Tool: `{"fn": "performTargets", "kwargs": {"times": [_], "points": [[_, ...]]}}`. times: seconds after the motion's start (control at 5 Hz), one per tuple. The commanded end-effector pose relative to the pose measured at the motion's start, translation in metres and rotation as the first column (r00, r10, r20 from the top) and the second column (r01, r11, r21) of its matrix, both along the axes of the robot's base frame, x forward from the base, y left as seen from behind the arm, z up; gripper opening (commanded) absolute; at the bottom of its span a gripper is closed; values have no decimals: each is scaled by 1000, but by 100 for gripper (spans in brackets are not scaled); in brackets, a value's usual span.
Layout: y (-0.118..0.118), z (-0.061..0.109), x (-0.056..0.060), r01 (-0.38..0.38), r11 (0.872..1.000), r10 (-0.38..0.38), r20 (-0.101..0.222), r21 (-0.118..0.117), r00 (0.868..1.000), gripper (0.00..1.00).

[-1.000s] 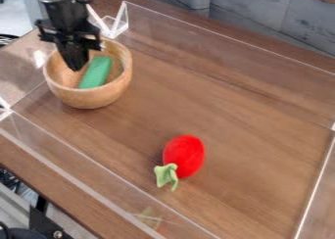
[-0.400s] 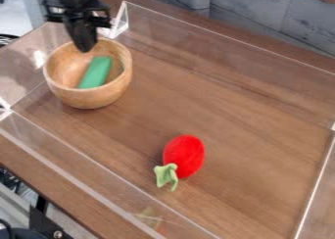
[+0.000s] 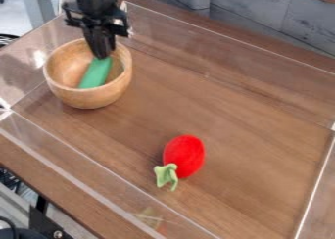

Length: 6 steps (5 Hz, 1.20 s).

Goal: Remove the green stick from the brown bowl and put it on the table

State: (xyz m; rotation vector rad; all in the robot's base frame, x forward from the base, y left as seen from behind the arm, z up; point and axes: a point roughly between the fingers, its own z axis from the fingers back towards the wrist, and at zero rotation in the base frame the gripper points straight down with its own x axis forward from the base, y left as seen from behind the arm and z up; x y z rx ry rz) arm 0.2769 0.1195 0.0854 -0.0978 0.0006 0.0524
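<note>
Your claw [image 3: 102,49] is shut over the bowl, in view in front of the top end of the green stick [image 3: 97,71], which sits inside the brown bowl [image 3: 78,94], so you must lift it onto the table [image 3: 222,96].

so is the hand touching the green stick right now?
Cannot tell. In the camera view the shut hand overlaps the top end of the green stick in the bowl; neither contact nor gap shows.

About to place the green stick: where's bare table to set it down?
Bare table between the brown bowl and the right acrylic wall, and the strip behind the strawberry toy. Crowded at the left corner, where the gripper sits over the bowl.
</note>
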Motion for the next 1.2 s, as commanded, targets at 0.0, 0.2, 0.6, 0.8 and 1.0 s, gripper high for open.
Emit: {"fn": "performTargets", "kwargs": {"times": [0.0,0.2,0.6,0.8,1.0], "points": [[15,20,-5,-20,999,17,73,43,997,0],[28,18,-12,-42,998,38,69,45,997,0],[29,5,-18,-164,986,161,63,39,985,0],[30,12,-25,-164,986,161,65,39,985,0],[30,21,-30,-164,986,161,70,35,984,0]]}}
